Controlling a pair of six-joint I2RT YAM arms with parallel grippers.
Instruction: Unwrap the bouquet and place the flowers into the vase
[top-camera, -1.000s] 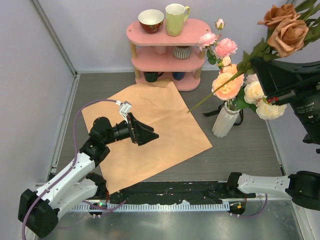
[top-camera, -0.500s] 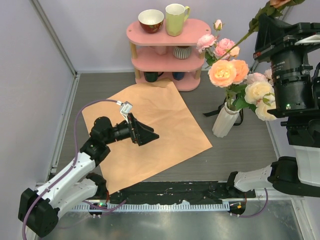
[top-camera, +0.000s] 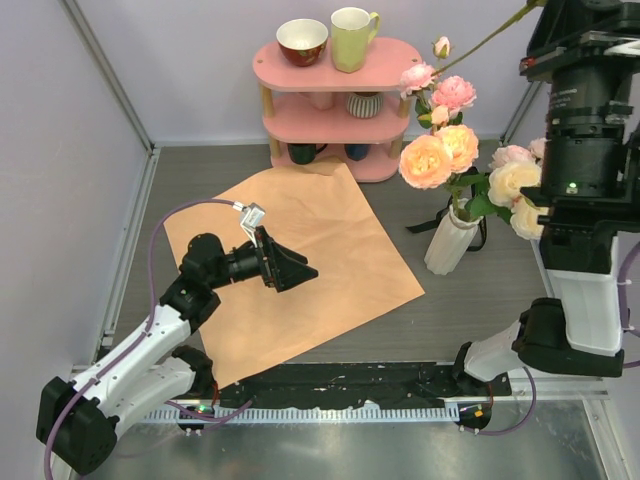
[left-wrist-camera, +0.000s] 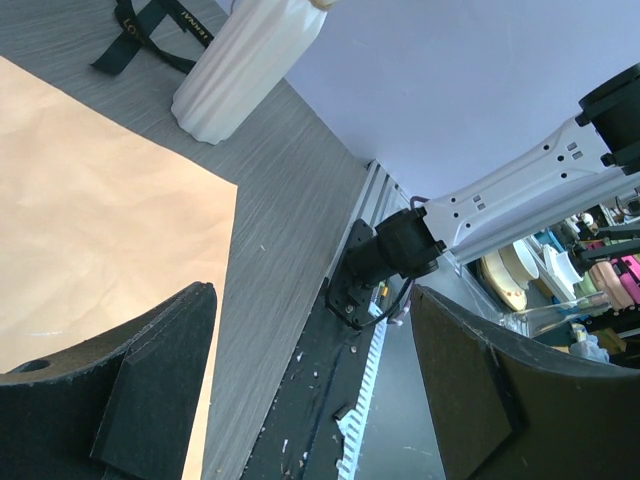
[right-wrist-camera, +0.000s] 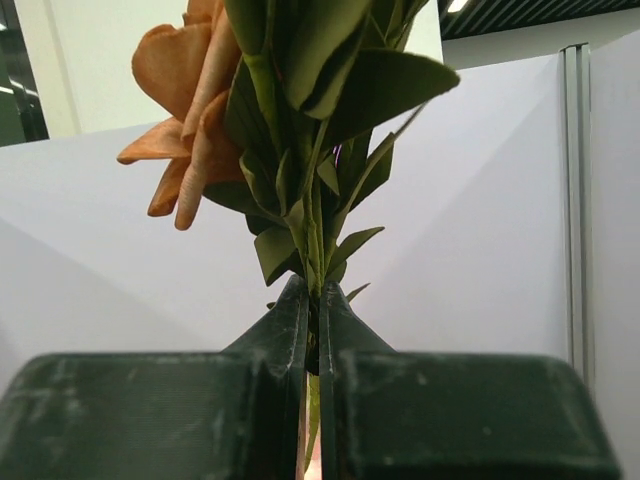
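1. The vase (top-camera: 450, 243): its rim is buried under the flowers (top-camera: 440, 150) in the top view, and the left wrist view's top edge slices it off.
2. Up and right of the vase, the right gripper (right-wrist-camera: 312, 305) lies past the overhead frame's edge (only a thin stem (top-camera: 490, 38) leads there).
3. Its rusty rose (right-wrist-camera: 185, 120) is cropped at the top of the right wrist view.
4. Right of the vase, the right arm (top-camera: 585, 150) covers some pale blooms.
5. Behind the vase, the black ribbon (top-camera: 425, 222) is partly hidden.
6. Behind and left of the vase, the dark things on the shelf's (top-camera: 335, 70) lowest tier are too dim to name.
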